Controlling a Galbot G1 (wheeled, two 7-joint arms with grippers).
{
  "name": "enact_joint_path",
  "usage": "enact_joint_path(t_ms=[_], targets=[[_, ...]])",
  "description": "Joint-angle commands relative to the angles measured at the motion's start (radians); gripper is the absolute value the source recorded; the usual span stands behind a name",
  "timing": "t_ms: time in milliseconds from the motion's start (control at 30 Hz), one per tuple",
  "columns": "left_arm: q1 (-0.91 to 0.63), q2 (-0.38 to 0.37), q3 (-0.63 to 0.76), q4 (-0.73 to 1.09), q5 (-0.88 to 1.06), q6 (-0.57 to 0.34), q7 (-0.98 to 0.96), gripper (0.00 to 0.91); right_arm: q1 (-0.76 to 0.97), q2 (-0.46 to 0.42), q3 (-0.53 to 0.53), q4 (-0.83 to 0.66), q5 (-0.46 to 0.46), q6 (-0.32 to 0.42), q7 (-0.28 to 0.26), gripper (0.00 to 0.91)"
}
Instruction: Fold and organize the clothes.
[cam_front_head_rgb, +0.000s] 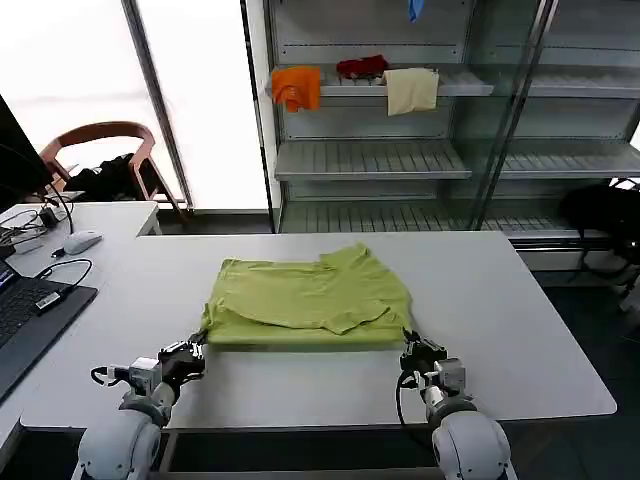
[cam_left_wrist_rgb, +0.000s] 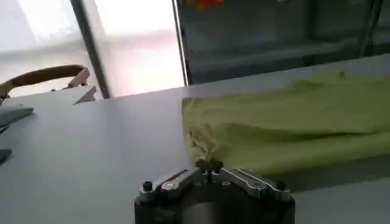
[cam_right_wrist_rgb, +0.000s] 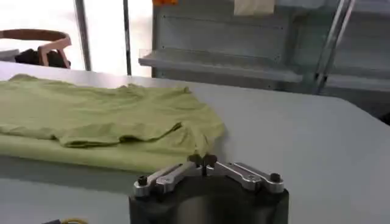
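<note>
1. The T-shirt (cam_front_head_rgb: 305, 305) is lying mid-table (cam_front_head_rgb: 520, 300), already partly folded, with one sleeve sticking out at the far edge.
2. My left gripper (cam_front_head_rgb: 196, 348) has its fingers pinched together on the shirt's near left corner.
3. My right gripper (cam_front_head_rgb: 411, 346) is clamped on the near right corner.
4. I'd guess holding both corners lets me pull the shirt towards me evenly.

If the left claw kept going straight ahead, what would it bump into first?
The left claw, shut, already pinches the near left corner of the lime T-shirt. Straight on, it would likely push into that shirt first.
</note>
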Motion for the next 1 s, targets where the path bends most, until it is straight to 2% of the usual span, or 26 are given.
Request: enact_joint_path(t_ms=[33, 200, 333, 367, 400, 433, 567, 767, 900, 1000], targets=[[0.239, 0.000, -0.107, -0.202, -0.090, 0.002, 0.005, 0.000, -0.160, 0.001, -0.001, 0.145, -0.012, 0.000, 0.006, 0.000], [0.316, -0.018, -0.137, -0.261, -0.115, 0.004, -0.035, 0.000, -0.258, -0.003, -0.022, 0.190, -0.039, 0.001, 0.017, 0.000], [0.382, -0.039, -0.140, -0.297, -0.116, 0.003, -0.062, 0.000, -0.294, -0.006, -0.022, 0.214, -0.055, 0.001, 0.004, 0.000], [0.394, -0.041, -0.136, -0.299, -0.116, 0.004, -0.068, 0.010, -0.300, -0.011, -0.025, 0.212, -0.064, 0.001, 0.004, 0.030], [0.400, -0.043, -0.131, -0.297, -0.116, 0.003, -0.077, 0.695, -0.305, -0.014, -0.025, 0.208, -0.069, 0.001, 0.000, 0.907], [0.405, -0.047, -0.129, -0.292, -0.115, 0.003, -0.078, 0.907, -0.307, -0.016, -0.026, 0.203, -0.069, 0.001, 0.000, 0.907], [0.402, -0.060, -0.103, -0.281, -0.099, 0.002, -0.101, 0.907, -0.299, -0.006, -0.031, 0.186, -0.066, 0.003, -0.001, 0.907], [0.348, -0.078, -0.104, -0.315, -0.085, 0.003, -0.113, 0.907, -0.236, 0.025, -0.020, 0.214, -0.093, 0.003, 0.047, 0.907], [0.294, -0.078, -0.137, -0.347, -0.085, 0.003, -0.110, 0.907, -0.177, 0.028, -0.014, 0.246, -0.115, 0.002, 0.042, 0.907], [0.204, -0.061, -0.137, -0.330, -0.087, 0.005, -0.084, 0.907, -0.068, 0.026, -0.015, 0.212, -0.120, -0.001, 0.025, 0.907]])
